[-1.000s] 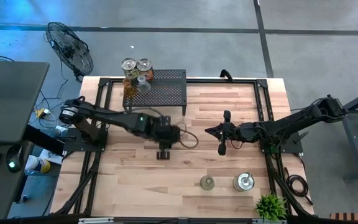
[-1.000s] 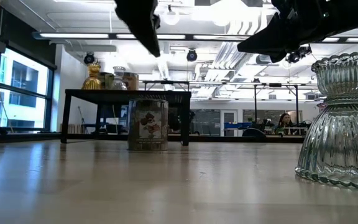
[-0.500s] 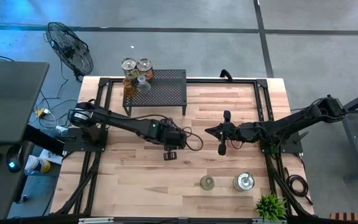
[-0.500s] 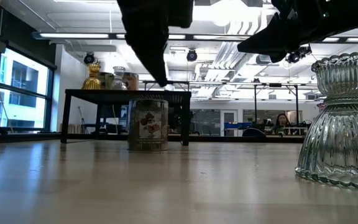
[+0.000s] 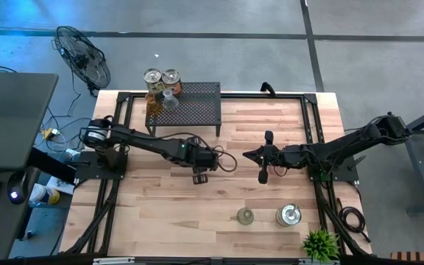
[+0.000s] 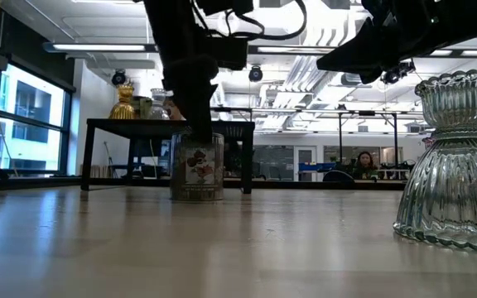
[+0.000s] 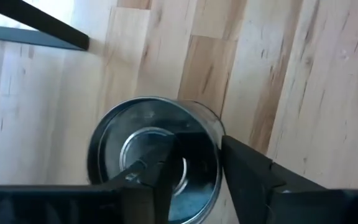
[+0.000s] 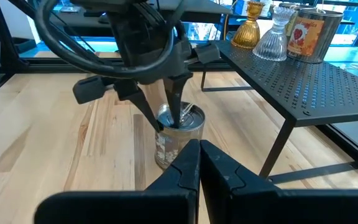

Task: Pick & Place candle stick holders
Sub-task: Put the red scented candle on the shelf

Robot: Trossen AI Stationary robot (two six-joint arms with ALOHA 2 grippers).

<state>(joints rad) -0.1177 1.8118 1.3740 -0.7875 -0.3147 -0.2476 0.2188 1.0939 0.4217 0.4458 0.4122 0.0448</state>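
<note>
near the centre of the high view, the left gripper (image 5: 199,177) points down over a silver tin holder (image 7: 156,157) standing upright on the bench (image 5: 160,213). its fingers (image 7: 244,167) are parted a little and straddle the holder's rim, one inside the cup and one outside, not visibly clamped on it. toward the lower right of that view an olive glass holder (image 5: 246,216) and a shiny silver holder (image 5: 288,215) stand near each other, close to a small green plant (image 5: 320,243). at upper centre a black perforated rack (image 5: 190,108) carries more holders (image 5: 161,78) at its left end. the right gripper (image 5: 263,175) hangs right of centre, its fingers closed on nothing.
</note>
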